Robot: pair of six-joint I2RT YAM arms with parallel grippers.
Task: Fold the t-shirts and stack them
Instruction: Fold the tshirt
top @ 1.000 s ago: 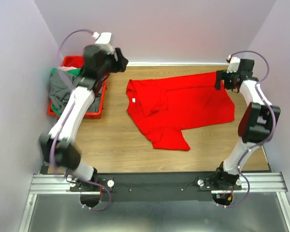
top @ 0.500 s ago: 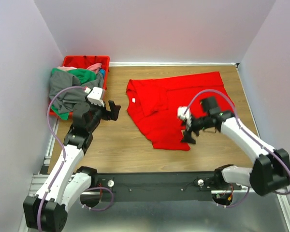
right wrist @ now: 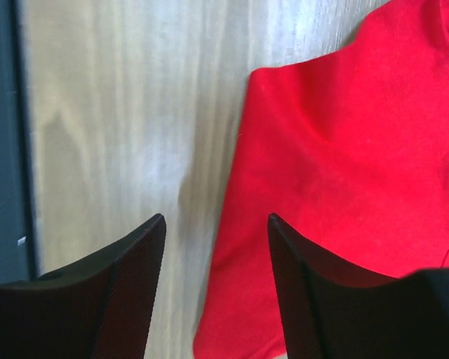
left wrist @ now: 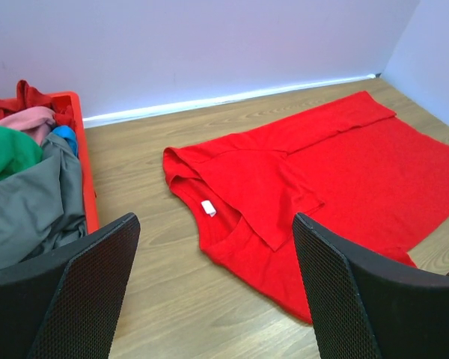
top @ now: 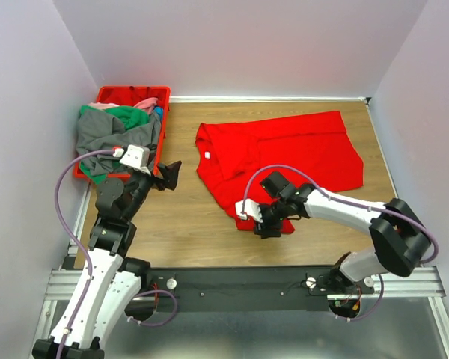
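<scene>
A bright red t-shirt [top: 299,157] lies spread on the wooden table, one sleeve folded inward and its white neck label [top: 206,155] facing up. My right gripper [top: 265,223] hangs low over the shirt's near corner. In the right wrist view it [right wrist: 215,218] is open, and the hem edge of the red cloth [right wrist: 344,149] runs between its fingers, ungripped. My left gripper [top: 170,173] hovers open over bare wood left of the shirt. In its wrist view the left gripper [left wrist: 215,218] looks towards the shirt [left wrist: 337,172] and holds nothing.
A red plastic crate [top: 131,93] stands at the back left, heaped with grey [top: 108,138], green [top: 123,116] and pink [top: 144,102] t-shirts that spill over its near rim. Walls close in the table on three sides. The black front rail [right wrist: 0,149] runs just on the near side of the right gripper.
The left arm pulled back from the far side by the crate to the near left. The right arm swung from the shirt's far right corner to its near corner, its jaws narrowing.
</scene>
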